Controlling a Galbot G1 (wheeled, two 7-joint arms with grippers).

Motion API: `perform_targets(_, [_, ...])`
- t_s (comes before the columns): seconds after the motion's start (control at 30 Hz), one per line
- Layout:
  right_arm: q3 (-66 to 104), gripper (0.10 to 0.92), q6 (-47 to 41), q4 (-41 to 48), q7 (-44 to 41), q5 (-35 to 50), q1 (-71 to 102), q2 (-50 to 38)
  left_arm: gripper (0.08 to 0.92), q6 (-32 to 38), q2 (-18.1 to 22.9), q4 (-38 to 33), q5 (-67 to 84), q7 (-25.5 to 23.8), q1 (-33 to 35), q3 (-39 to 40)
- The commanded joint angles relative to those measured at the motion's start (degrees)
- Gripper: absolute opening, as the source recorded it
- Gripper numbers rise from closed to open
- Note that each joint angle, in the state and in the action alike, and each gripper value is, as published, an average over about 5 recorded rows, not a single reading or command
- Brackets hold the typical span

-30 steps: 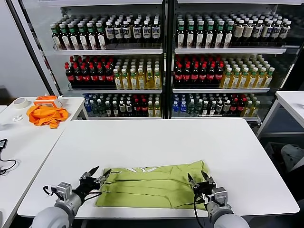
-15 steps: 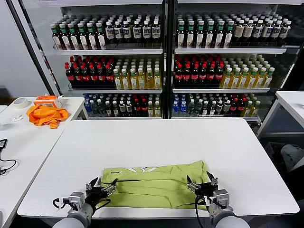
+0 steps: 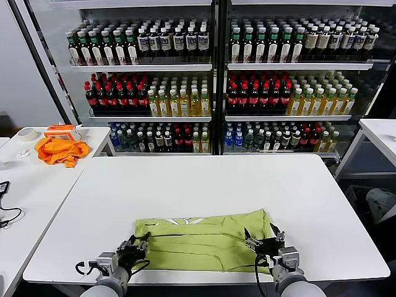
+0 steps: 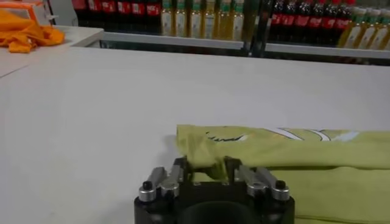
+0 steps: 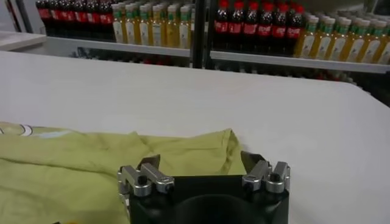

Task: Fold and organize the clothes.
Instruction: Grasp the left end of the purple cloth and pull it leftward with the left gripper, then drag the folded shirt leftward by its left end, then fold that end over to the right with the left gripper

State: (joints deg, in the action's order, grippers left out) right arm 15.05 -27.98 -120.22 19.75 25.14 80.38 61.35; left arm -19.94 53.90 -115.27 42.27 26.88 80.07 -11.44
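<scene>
The light yellow-green T-shirt (image 3: 204, 238) lies folded in a long band near the front edge of the white table (image 3: 204, 182), its white graphic (image 3: 179, 221) showing along the far edge. My left gripper (image 3: 138, 244) is at the shirt's left end; in the left wrist view (image 4: 204, 167) its fingers are closing around a bunched fold of the shirt (image 4: 304, 161). My right gripper (image 3: 263, 237) is at the shirt's right end. In the right wrist view (image 5: 200, 161) it is open, its fingers straddling the shirt's corner (image 5: 91, 164).
A bright orange cloth (image 3: 60, 150) and a tape roll (image 3: 26, 133) lie on a side table at the left. Shelves of bottles (image 3: 210, 86) stand behind the table. Another table (image 3: 380, 133) is at the far right.
My left gripper has moved right onto the shirt's left end and is partly closed, still closing on the cloth. The right gripper has barely moved and stays open.
</scene>
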Motion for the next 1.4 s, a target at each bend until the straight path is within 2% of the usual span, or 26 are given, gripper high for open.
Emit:
perform_targets(0.03, [-0.01,0.823,0.09,0.17,-0.09,-0.15,0.01,0.07,0.308,-0.45,0.75,0.29,-1.12,0.34,0.30,1.26])
perform_targets(0.2, [-0.22,0.823,0.10,0.44,-0.12,-0.26,-0.30,0.07,0.161,-0.30,1.26,0.69,-2.67,-0.15,-0.06,0.63])
perform_targets(0.3, [-0.31,0.823,0.07,0.43,-0.13,-0.25,-0.58,-0.13,0.106,-0.53,0.67,0.10,-4.33,-0.49,-0.40,-1.24])
perform_targets(0.6, [-0.60,0.823,-0.10,0.26,-0.40,-0.26,-1.22,-0.91,0.098,-8.49,-6.87,-5.20,-9.89,-2.19,2.24,-16.40])
perform_targets(0.8, [-0.84,0.823,-0.10,0.25,-0.40,-0.25,-2.11,-1.18,0.098,-11.21,-11.91,-2.78,-8.86,-1.03,5.13,-25.70])
perform_targets(1.0, [1.35,0.823,0.25,-0.72,-1.03,-0.18,-3.01,-1.92,0.098,-12.45,-15.05,-0.80,-5.23,-0.62,7.42,-32.54])
perform_targets(1.13, [3.62,0.823,0.45,-1.51,-1.64,0.14,-3.76,-3.03,0.098,-13.10,-14.18,-4.61,3.31,0.42,5.56,-30.90])
perform_targets(1.4, [7.27,0.823,0.50,-4.09,-1.98,0.14,-0.52,-5.41,0.098,-13.07,-7.43,-13.64,14.89,0.58,0.19,-20.56])
